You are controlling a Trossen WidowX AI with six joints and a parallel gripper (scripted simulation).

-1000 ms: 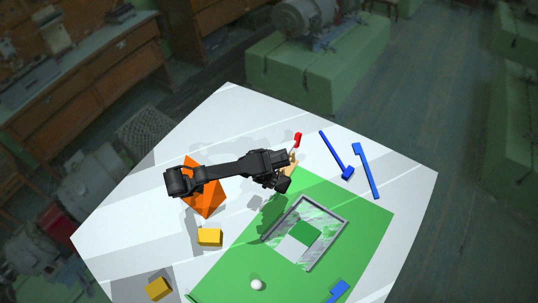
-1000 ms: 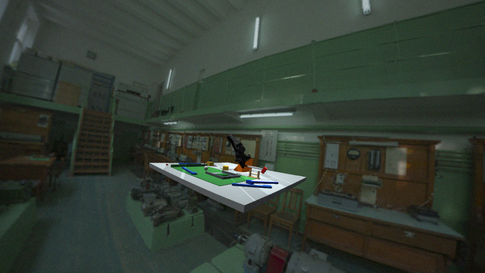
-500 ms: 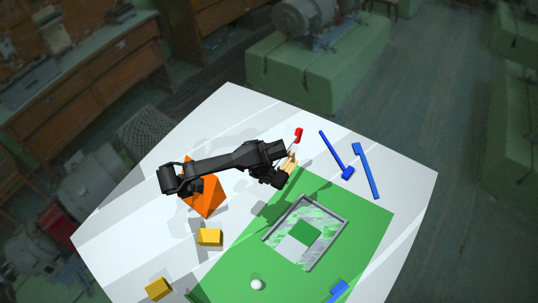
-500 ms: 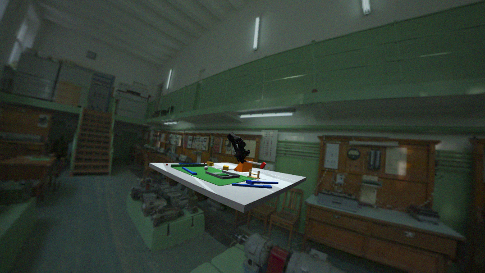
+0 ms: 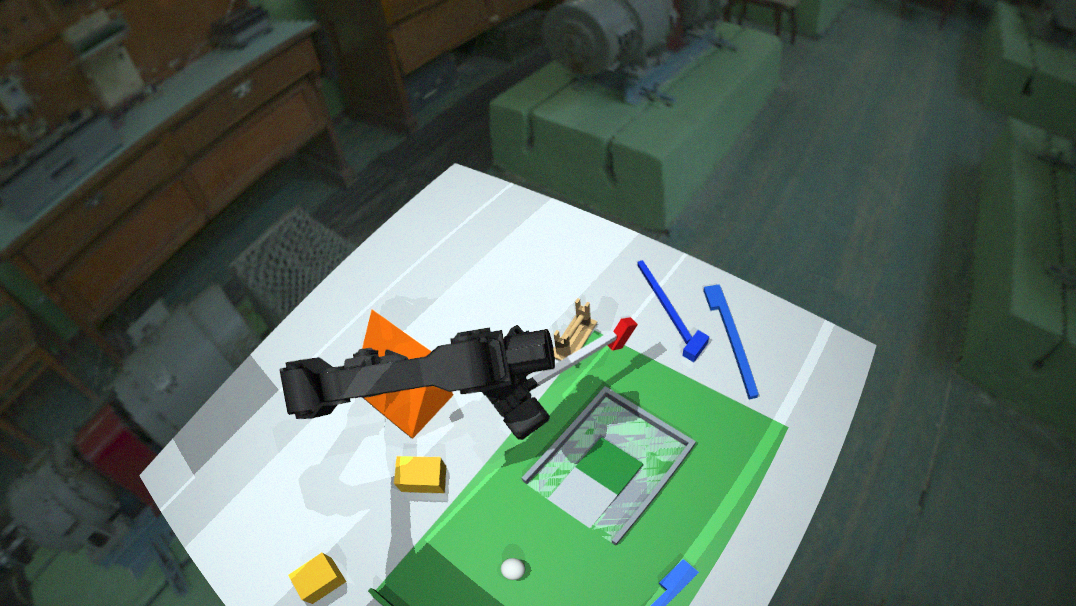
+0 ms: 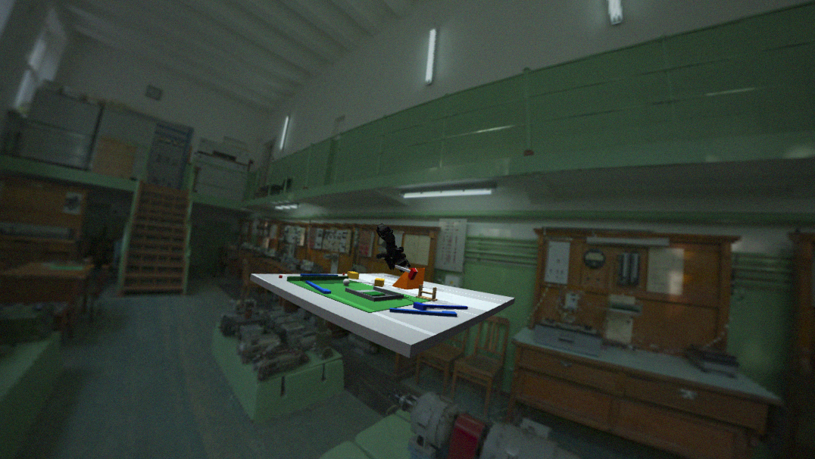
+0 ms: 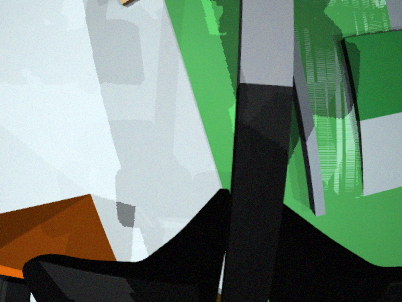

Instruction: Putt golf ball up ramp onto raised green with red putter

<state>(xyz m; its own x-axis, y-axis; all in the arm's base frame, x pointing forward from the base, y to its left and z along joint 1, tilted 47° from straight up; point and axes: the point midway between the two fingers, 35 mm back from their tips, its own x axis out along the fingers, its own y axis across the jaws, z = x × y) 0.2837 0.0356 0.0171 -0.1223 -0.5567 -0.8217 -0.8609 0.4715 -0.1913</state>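
My gripper (image 5: 522,392) (image 7: 241,199) is shut on the black grip of the red putter (image 5: 623,333) (image 6: 413,273) (image 7: 266,45). The putter is up off its wooden stand (image 5: 576,336) (image 6: 427,297), its grey shaft slanting away from the fingers and its red head beyond the stand in the top view. The white golf ball (image 5: 512,569) (image 6: 346,282) rests on the green mat (image 5: 726,410), well apart from the putter. The grey-walled frame (image 5: 654,493) (image 6: 388,297) (image 7: 319,192) surrounds a dark green square (image 5: 609,465) and a pale panel. The ramp's slope is hard to tell.
An orange wedge (image 5: 421,414) (image 6: 406,281) (image 7: 55,235) is under the arm. Two yellow blocks (image 5: 418,474) (image 5: 316,578) stand left of the mat. Two blue clubs (image 5: 662,301) (image 5: 734,346) lie beyond its far edge; another blue piece (image 5: 679,575) lies at its right side.
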